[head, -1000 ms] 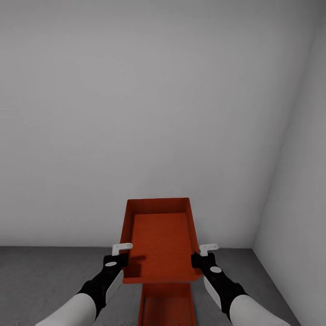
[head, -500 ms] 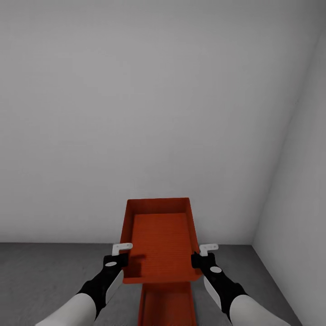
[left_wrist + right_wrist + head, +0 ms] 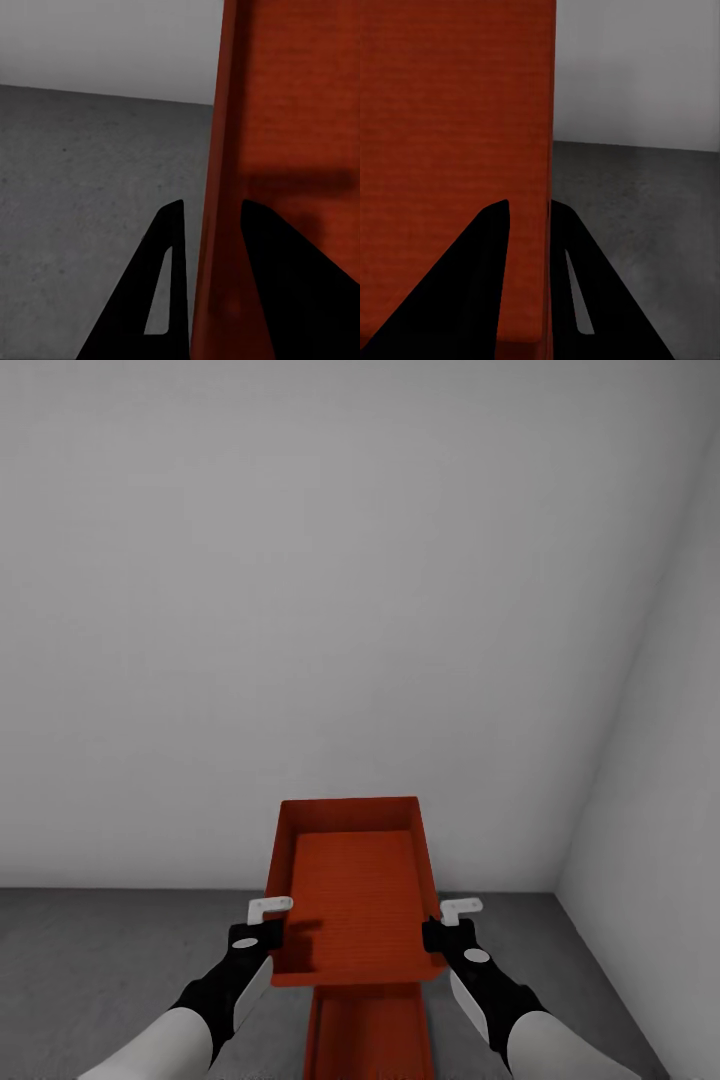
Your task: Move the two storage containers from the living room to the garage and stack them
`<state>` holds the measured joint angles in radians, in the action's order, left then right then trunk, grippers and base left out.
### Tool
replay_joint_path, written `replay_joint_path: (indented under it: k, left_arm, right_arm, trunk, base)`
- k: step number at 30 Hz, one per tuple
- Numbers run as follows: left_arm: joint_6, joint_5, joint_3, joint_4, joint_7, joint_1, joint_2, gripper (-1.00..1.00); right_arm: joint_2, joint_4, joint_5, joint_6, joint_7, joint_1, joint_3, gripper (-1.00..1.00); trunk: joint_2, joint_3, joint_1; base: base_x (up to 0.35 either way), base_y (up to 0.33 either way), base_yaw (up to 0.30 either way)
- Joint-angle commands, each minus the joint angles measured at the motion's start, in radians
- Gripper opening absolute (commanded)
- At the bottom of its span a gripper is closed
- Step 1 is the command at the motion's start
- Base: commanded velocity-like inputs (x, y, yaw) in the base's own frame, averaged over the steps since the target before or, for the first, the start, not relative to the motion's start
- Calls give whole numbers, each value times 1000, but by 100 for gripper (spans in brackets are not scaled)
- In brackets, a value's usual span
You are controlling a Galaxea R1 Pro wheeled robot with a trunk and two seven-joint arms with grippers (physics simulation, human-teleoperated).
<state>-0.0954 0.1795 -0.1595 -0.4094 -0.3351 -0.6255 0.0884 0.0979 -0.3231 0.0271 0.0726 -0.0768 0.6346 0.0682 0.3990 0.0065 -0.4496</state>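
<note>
I hold one red-orange storage container point(image 3: 350, 890) level in front of me, above the garage's dark grey concrete floor point(image 3: 100, 970). My left gripper point(image 3: 270, 930) is shut on its left wall and my right gripper point(image 3: 436, 932) on its right wall. The left wrist view shows that thin wall point(image 3: 225, 172) pinched by the left gripper point(image 3: 211, 221). In the right wrist view the other wall point(image 3: 540, 135) sits inside the right gripper point(image 3: 529, 214). The second storage container point(image 3: 368, 1035) lies on the floor directly below, partly hidden by the held one.
A plain grey-white wall point(image 3: 300, 610) stands close ahead. A side wall point(image 3: 660, 810) meets it in a corner at the right. Bare concrete spreads to the left and right of the containers.
The line where wall meets floor has crept slightly up the picture, so the camera has moved. Both grippers and the held container keep their places.
</note>
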Motion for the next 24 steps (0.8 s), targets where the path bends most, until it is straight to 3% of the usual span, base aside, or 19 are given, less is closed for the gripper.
replay_joint_path:
  k: [1, 24]
  left_arm:
    - [6, 0, 44, -6, -9, -1, -21, -100]
    - [6, 0, 44, -6, -9, -1, -21, -100]
  right_arm:
    - [-1, 2, -50, 1, -6, 1, -7, -100]
    - [-1, 2, -50, 0, -6, 1, -7, -100]
  trunk:
    - [1, -2, 0]
    - [1, -39, 0]
  base:
    - [0, 0, 0]
    - [0, 0, -3]
